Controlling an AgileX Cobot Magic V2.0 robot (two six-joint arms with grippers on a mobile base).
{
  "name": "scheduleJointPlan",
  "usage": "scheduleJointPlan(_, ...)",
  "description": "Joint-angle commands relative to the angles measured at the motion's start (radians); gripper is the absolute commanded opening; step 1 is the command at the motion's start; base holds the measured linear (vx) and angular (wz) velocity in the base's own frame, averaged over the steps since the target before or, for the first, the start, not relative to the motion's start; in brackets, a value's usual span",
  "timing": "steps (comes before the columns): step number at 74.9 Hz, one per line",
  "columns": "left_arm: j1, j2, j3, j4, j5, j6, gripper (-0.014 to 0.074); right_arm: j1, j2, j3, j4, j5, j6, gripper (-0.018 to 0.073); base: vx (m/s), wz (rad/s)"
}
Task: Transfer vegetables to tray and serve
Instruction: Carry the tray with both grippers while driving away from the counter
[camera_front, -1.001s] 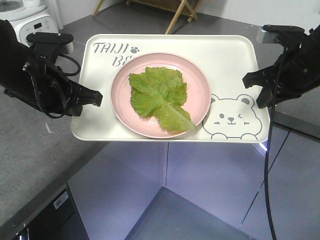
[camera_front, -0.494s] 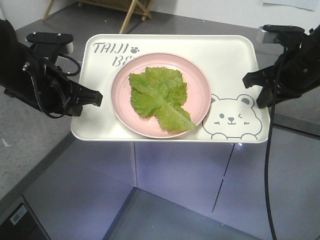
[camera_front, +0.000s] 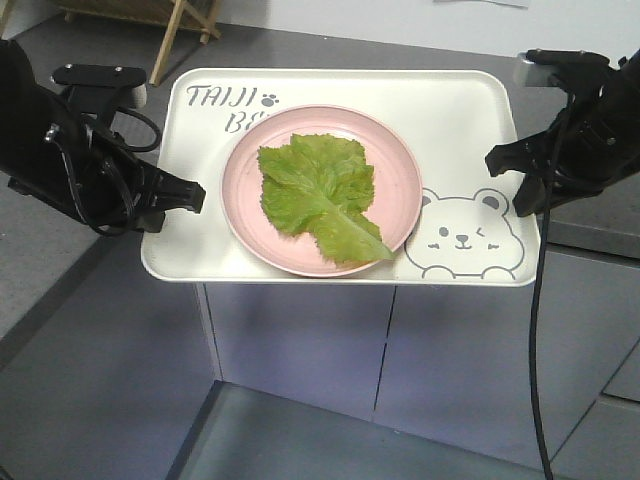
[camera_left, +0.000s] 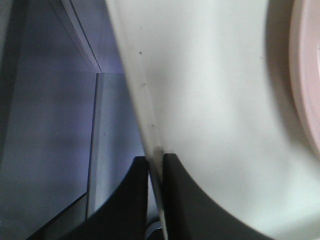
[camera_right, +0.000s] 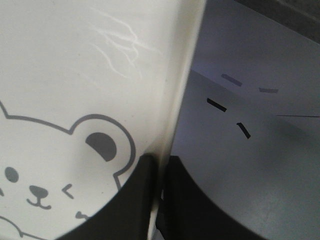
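Note:
A crinkly green lettuce leaf (camera_front: 318, 197) lies on a round pink plate (camera_front: 398, 180), which sits on the cream-white tray (camera_front: 455, 120) with the bear drawing and "TAIJI" lettering. The tray hangs in the air between both arms, above grey cabinet fronts. My left gripper (camera_front: 195, 196) is shut on the tray's left rim (camera_left: 150, 125); in the left wrist view (camera_left: 156, 159) its two black fingers pinch the rim. My right gripper (camera_front: 497, 160) is shut on the tray's right rim (camera_right: 182, 90); in the right wrist view (camera_right: 161, 161) its fingers clamp the rim beside the bear's ear.
Grey cabinet doors (camera_front: 450, 360) and a lower ledge (camera_front: 300, 440) lie under the tray. A grey floor with wooden legs (camera_front: 170, 30) shows at the top left. A grey counter edge (camera_front: 590, 235) runs behind the right arm.
The tray and both grippers keep their places in the view. The background has slid: the grey counter on the left and the wooden legs moved left, and cabinet fronts now lie under the tray.

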Motion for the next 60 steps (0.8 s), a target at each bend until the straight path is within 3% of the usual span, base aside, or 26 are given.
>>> scheduleJointPlan(1, -0.019, -0.046, -0.029, -0.08, -0.092, 0.027, -0.0006, 0.011, -0.049, -0.026, 0.097, -0.031, -0.026, -0.0006, -0.02, -0.29)
scheduleJointPlan(60, -0.019, -0.046, -0.029, -0.08, -0.092, 0.027, -0.0006, 0.011, -0.049, -0.026, 0.097, -0.03, -0.026, -0.0006, -0.02, -0.23)
